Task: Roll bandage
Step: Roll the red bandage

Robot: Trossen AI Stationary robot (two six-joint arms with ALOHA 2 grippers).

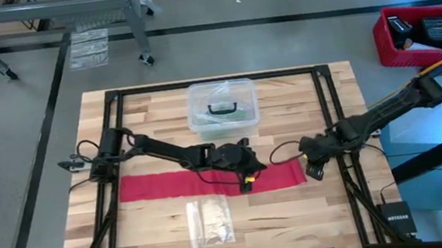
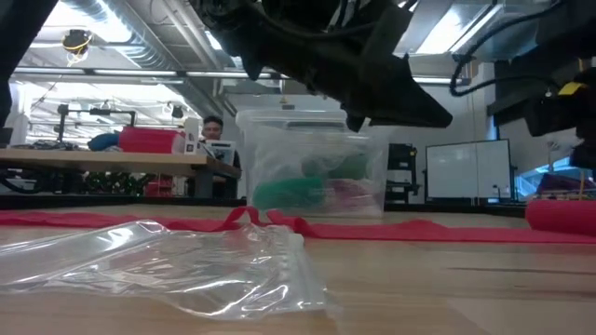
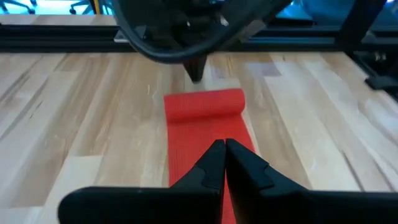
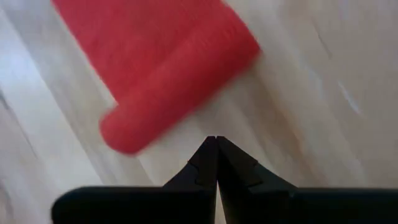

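Two dark robot arms reach toward the middle of the light wooden table in the high view. The bandage, a long red strip of soft fabric, lies flat across the centre of that frame, from centre left to centre right. Its right end is rolled into a short red cylinder, which shows clearly in both wrist views.

The left gripper is over the flat strip, a little below the centre of the high view, with its two dark fingers pressed together and holding nothing. In its wrist view the closed tips point along the strip toward the rolled end, near it but apart from it.

The right gripper is just beside the rolled end, at centre right of the high view. Its fingers are also pressed together and empty. In its wrist view the tips are over bare wood, very near the roll; I cannot tell if they touch it.

Above the strip, in the upper centre, stands a clear plastic box with a black handle. Below it, in the lower centre, lies a small clear plastic bag.
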